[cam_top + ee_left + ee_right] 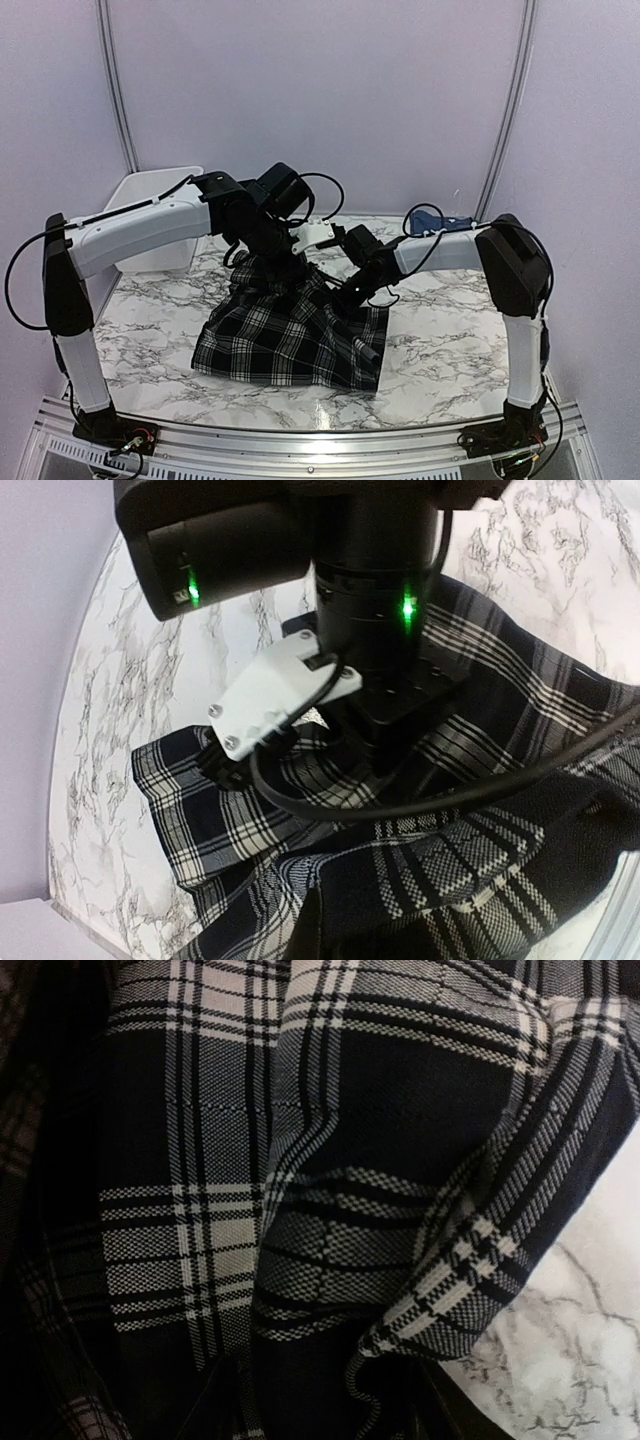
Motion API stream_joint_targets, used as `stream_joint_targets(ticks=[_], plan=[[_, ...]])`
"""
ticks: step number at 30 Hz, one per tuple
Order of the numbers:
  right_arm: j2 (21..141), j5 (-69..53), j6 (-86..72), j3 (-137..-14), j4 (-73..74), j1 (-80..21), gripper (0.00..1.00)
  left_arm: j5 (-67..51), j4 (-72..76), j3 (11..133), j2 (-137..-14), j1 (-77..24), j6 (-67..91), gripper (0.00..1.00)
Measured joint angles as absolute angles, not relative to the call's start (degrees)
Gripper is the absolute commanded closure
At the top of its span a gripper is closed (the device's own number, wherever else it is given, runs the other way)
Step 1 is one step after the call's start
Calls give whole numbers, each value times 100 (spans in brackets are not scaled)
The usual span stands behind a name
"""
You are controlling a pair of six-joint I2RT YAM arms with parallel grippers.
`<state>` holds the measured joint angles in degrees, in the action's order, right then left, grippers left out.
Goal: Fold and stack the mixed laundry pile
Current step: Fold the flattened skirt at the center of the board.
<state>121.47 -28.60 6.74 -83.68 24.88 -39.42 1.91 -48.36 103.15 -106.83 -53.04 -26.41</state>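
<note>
Plaid garment (290, 340) tented up, pinched in closed L gripper (272, 258); R gripper (352, 293) against it, jaws part open.

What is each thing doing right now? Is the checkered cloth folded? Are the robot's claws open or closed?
plaid garment, not folded, bunched, raised into a peak at the back.
left gripper, shut on the plaid garment's peak.
right gripper, down in the cloth; part open.
white bin, upright at the back left; inside hidden.
blue thing, at the back right; mostly hidden.
</note>
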Motion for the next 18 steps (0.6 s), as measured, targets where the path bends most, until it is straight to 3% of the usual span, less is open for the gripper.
stream_joint_targets(ticks=[5,9,18], plan=[[11977,-2943,486,-8250,2650,-3938,41,137,-4827,10425,-11010,-5175,-2779,100],[11815,-2947,204,-8401,2880,-3385,38,3,-4823,10536,-11389,-5017,-2858,97],[10597,-3208,-401,-8254,3022,-2351,33,139,-4694,10879,-12064,-4449,-2528,23]])
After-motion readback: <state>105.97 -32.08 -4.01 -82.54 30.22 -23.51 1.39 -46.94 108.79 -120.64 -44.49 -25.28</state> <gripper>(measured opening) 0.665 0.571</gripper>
